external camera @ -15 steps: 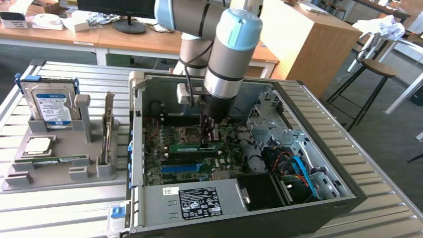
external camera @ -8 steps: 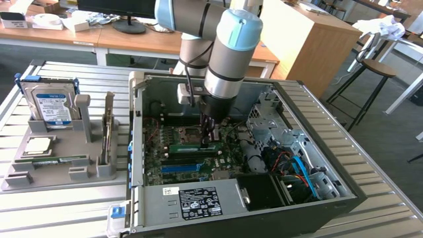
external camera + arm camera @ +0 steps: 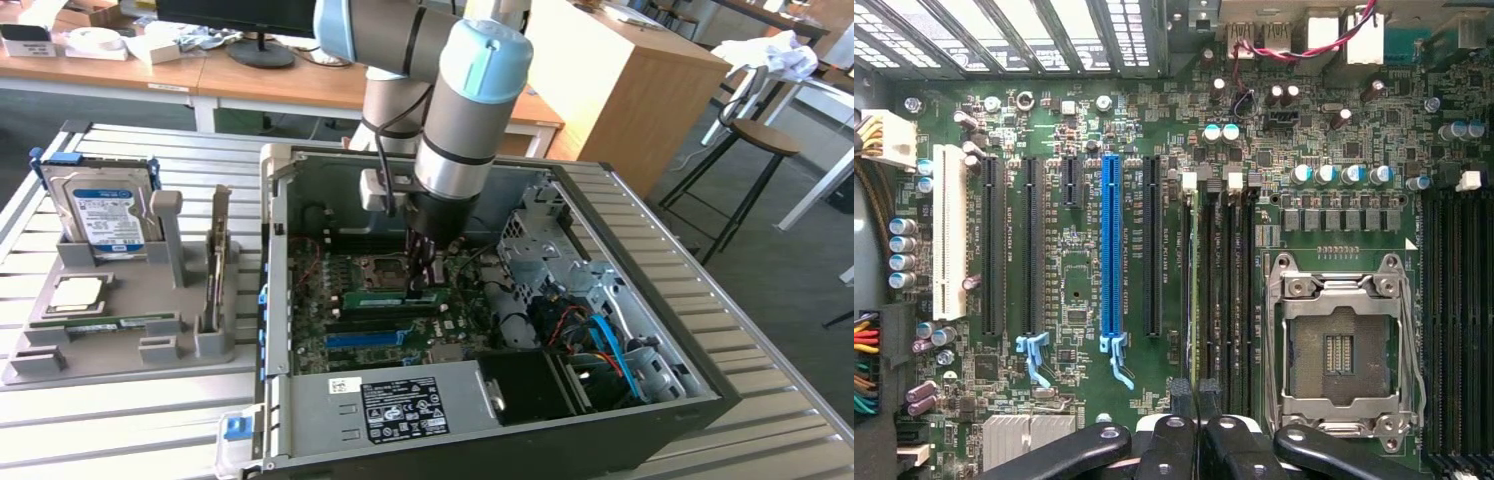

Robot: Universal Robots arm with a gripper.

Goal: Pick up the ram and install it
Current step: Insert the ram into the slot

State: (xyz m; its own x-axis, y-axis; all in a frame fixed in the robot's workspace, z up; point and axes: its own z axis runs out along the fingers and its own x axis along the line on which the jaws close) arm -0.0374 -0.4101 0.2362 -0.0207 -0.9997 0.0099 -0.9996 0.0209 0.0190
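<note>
**Exterior view.** A Universal Robots arm (image 3: 461, 110), with grey tube segments and pale blue joint caps, reaches down into an open desktop computer case (image 3: 698, 335) that lies on its side on a slatted metal table (image 3: 120, 430). The gripper (image 3: 423, 275) stands over the memory slots. The ram (image 3: 387, 296), a narrow green stick, sits on edge just below it, beside the CPU socket (image 3: 378, 268). A labelled grey power supply (image 3: 387, 405) fills the near corner of the case. Toward the exterior view's left, a grey moulded fixture (image 3: 120, 345) carries an upright hard drive (image 3: 100, 215) and an expansion card (image 3: 218, 260). Wooden desks and a round stool (image 3: 761, 135) stand behind.

**Wrist view.** The green motherboard is seen face-on, with its fine detail visible: a blue expansion slot (image 3: 1111, 245), a white slot (image 3: 950, 230), a finned heat sink (image 3: 1029, 432) and the steel-framed socket (image 3: 1341, 345). The ram (image 3: 1197, 290) appears edge-on as a thin line in its slot. It runs into the gripper (image 3: 1196, 392), whose black fingers (image 3: 1180, 395) are pressed almost together, pinching its edge.
</note>
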